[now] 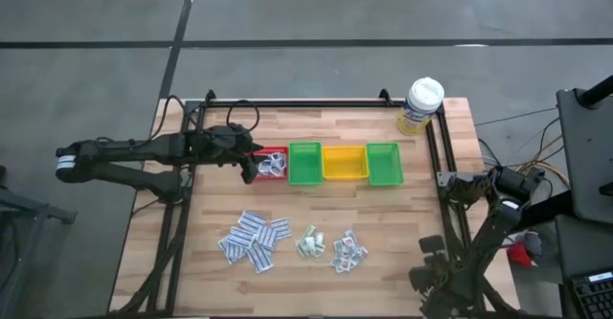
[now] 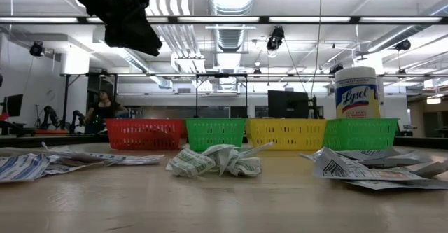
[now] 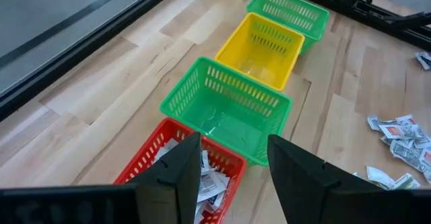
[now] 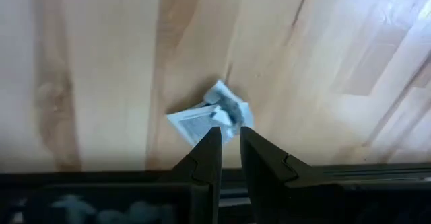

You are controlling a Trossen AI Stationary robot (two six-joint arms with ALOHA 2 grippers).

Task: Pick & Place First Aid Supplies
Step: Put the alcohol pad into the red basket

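Note:
Three piles of first aid supplies lie on the wooden table near its front edge: white strip packets (image 1: 254,239), crumpled green-printed ones (image 1: 309,243) and squarish blue-printed ones (image 1: 348,252). More packets (image 3: 210,182) lie in the red bin (image 1: 273,163). My left gripper (image 3: 236,177) hangs open above that bin's near end, nothing between its fingers. My right gripper (image 4: 230,140) is at the table's near right corner (image 1: 431,262), pointing steeply down, nearly shut and empty above one crumpled white packet (image 4: 209,120). My right gripper holds nothing between its two fingertips (image 4: 210,143); the crumpled packet is below them. The fingers come from above, pointing steeply down. The packet shows beyond the fingertips against bare wood; whether it touches the table I cannot tell.
A row of bins stands across the table's middle: red, green (image 1: 305,163), yellow (image 1: 344,162), green (image 1: 383,163). A white-capped bottle with a yellow label (image 1: 421,103) stands at the far right corner. A black frame rail (image 1: 445,166) runs along the table's right side.

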